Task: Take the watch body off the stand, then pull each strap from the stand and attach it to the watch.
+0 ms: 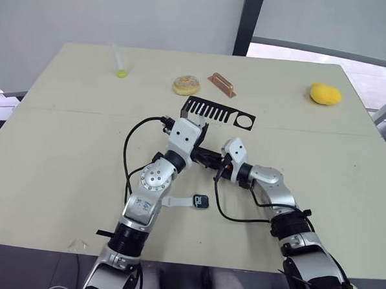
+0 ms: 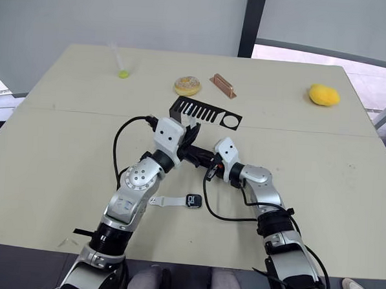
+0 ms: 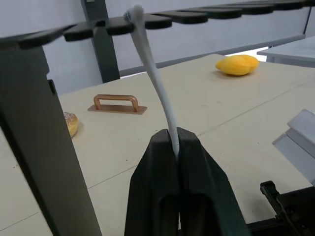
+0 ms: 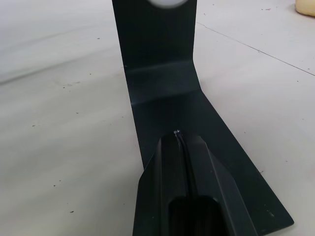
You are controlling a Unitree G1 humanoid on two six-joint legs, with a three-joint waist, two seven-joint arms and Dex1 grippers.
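Watch body (image 1: 200,201): one. Lies flat on the bench (image 1: 63,144) near my left forearm, with one white strap (image 1: 177,201) already joined and stretched out beside it. Small, rigid, smooth-rimmed; I judge it light and apt to slide, best taken by its two free edges.

Straps: two. The second strap (image 3: 156,81) hangs from a slot in the comb-like top plate of the stand (image 1: 214,111). My left hand (image 3: 175,147) has its fingers pressed together on the strap's lower part. Soft, bends freely; I judge it should be held close to the slot and drawn steadily, or it will stretch instead of slipping out.

Stand: one. Thin black sheet, upright near the middle of the bench; probably light and easily tipped. My right hand (image 4: 183,147), fingers pressed together, rests on its flat foot, seemingly steadying it.

Other items: one doughnut (image 1: 186,85), one copper handle (image 1: 222,84), one yellow fruit (image 1: 326,94), one clear tube (image 1: 117,60).
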